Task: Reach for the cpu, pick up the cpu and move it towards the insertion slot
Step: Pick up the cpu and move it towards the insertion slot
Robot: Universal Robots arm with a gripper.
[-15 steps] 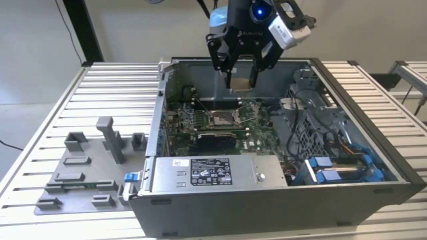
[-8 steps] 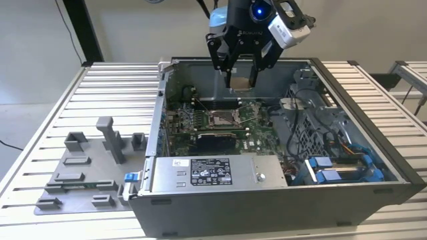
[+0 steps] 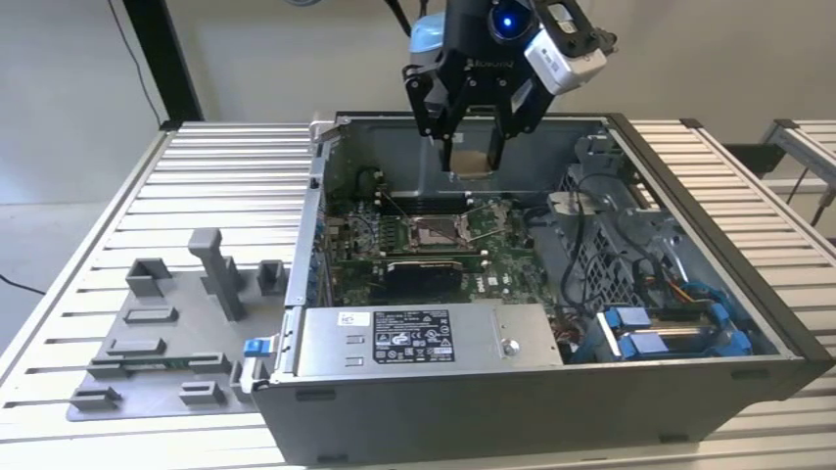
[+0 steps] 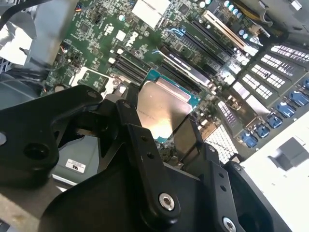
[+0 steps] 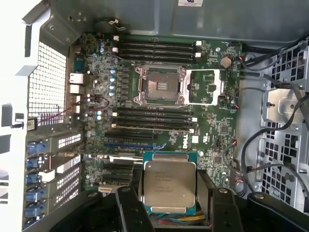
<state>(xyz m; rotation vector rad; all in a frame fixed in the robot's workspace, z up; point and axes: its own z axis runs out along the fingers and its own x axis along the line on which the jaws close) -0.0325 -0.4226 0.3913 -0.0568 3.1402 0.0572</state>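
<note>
My gripper (image 3: 471,147) hangs over the back part of the open computer case (image 3: 731,294) and is shut on the cpu (image 3: 471,162). In both wrist views the cpu (image 5: 169,186) (image 4: 161,113) is a flat square chip with a silvery top, held by two opposite edges between the black fingers (image 5: 205,193). The insertion slot (image 3: 436,230) lies below the gripper on the green motherboard, farther from the exterior camera than the chip. In the first wrist view the insertion slot (image 5: 159,86) has a metal frame around a grey pin field, and its load plate (image 5: 210,87) is folded open beside it.
A silver power-supply box (image 3: 418,338) sits at the case's near side. Cables and blue drive brackets (image 3: 653,333) fill the exterior view's right part of the case. Grey fixture blocks (image 3: 170,323) stand on the slatted table (image 3: 235,176) at the exterior view's left.
</note>
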